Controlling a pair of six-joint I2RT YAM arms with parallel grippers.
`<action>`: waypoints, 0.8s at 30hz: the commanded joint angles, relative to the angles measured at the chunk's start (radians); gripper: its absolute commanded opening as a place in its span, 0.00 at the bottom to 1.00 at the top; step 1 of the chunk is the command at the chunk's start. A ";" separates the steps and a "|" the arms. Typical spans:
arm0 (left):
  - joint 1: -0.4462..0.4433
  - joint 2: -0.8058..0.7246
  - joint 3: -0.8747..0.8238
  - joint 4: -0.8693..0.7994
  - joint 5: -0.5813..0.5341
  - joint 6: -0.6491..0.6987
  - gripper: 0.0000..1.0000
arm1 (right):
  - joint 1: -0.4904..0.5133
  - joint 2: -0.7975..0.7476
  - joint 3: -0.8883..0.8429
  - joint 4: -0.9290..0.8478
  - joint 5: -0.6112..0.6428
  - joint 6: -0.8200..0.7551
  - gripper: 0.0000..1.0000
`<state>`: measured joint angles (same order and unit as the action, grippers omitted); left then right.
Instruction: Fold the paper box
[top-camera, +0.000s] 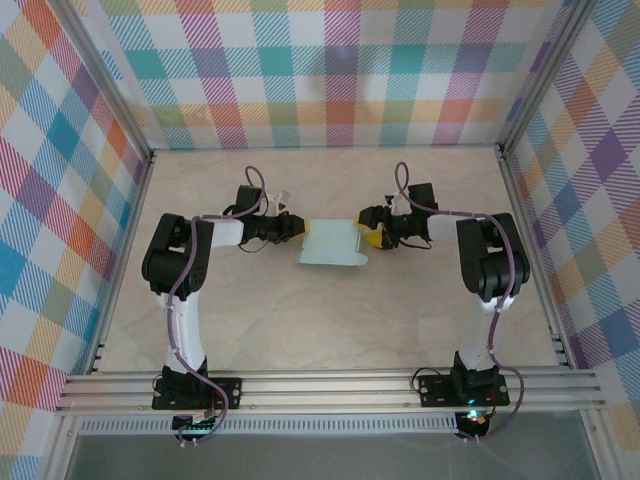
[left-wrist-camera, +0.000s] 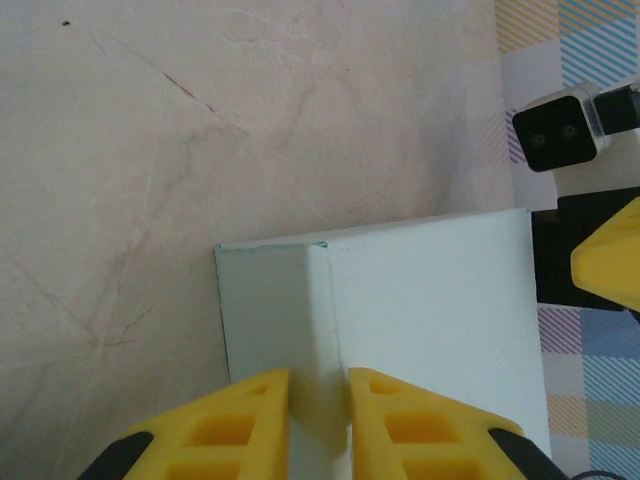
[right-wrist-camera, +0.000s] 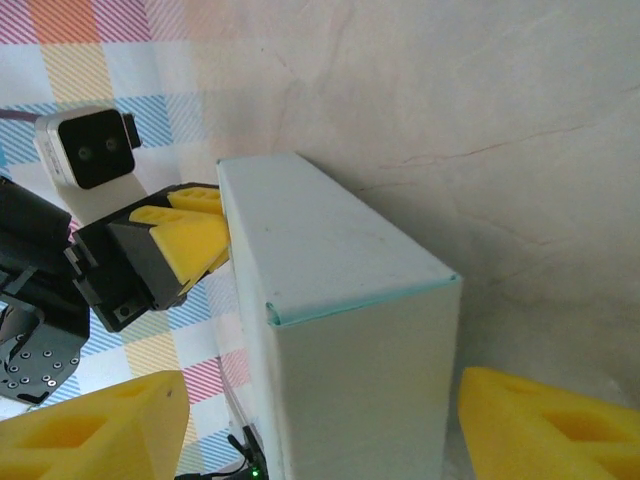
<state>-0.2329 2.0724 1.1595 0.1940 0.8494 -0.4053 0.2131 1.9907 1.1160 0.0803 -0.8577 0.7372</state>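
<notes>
The paper box (top-camera: 333, 243), pale mint card folded into a small rectangular shape, sits in the middle of the table between both arms. My left gripper (top-camera: 298, 229) holds its left end. In the left wrist view the yellow fingers (left-wrist-camera: 250, 410) pinch a raised fold of the box (left-wrist-camera: 430, 310) between them. My right gripper (top-camera: 369, 238) is at the box's right end. In the right wrist view its fingers (right-wrist-camera: 100, 430) stand wide on either side of the box's end face (right-wrist-camera: 360, 390), with a gap on the left side.
The beige table (top-camera: 330, 320) has free room in front of and behind the box. Plaid walls (top-camera: 330, 70) close in the back and both sides. An aluminium rail (top-camera: 330, 390) runs along the near edge by the arm bases.
</notes>
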 joint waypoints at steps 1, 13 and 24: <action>0.015 0.057 -0.040 -0.052 -0.041 -0.007 0.19 | 0.025 0.022 -0.006 0.094 -0.045 0.052 0.71; 0.015 0.050 -0.057 -0.014 -0.041 -0.028 0.24 | 0.054 0.024 -0.041 0.200 -0.051 0.116 0.47; 0.021 -0.040 -0.124 0.193 -0.048 -0.186 0.66 | 0.039 -0.030 -0.051 0.190 -0.082 0.097 0.37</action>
<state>-0.2260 2.0556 1.0840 0.3523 0.8513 -0.5148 0.2565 2.0037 1.0779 0.2466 -0.9005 0.8528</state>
